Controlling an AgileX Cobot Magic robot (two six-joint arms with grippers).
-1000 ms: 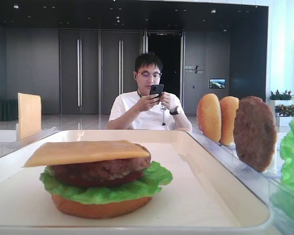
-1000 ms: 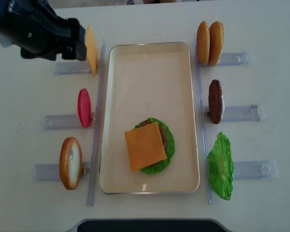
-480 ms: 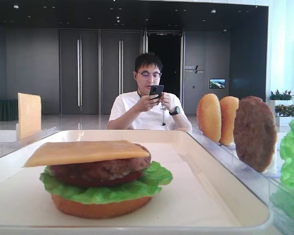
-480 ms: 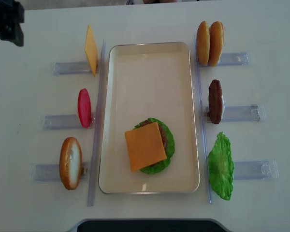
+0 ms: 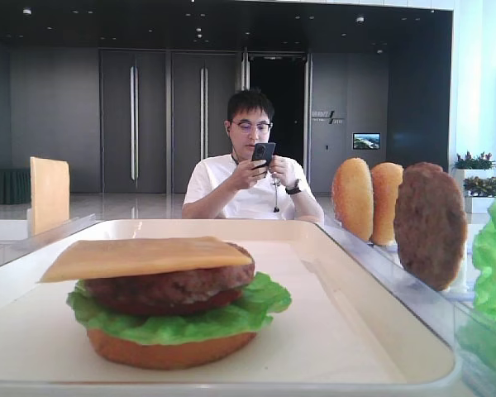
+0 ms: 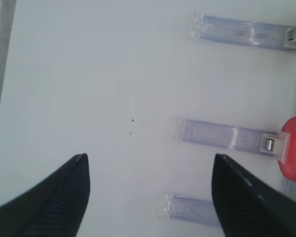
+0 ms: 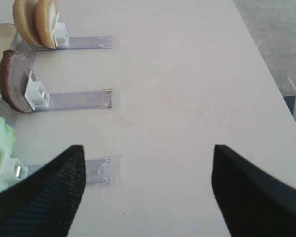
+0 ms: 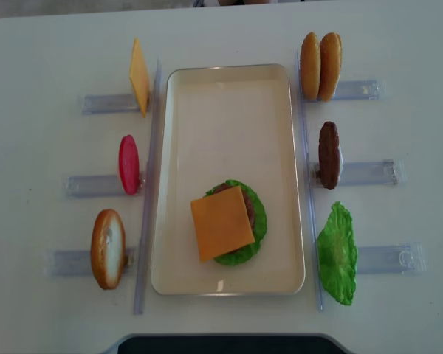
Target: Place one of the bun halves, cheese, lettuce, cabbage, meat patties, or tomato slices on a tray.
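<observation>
Both claws, left point(image 6: 148, 192) and right point(image 7: 145, 185), gape over bare table point(image 6: 89, 74), racks point(image 6: 222, 134) seemingly alongside.

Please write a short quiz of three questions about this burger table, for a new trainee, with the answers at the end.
1. True or false: the cheese lies on top of the stack on the tray.
2. What stands in the rack directly left of the tray's middle? A) a bun half B) the red tomato slice C) a lettuce leaf
3. Fill in: the two bun halves stand in a rack to the tray's upper ____ in the overhead view.

Key
1. True; the stack shows bun, lettuce, meat patty, then cheese.
2. B
3. right
</observation>
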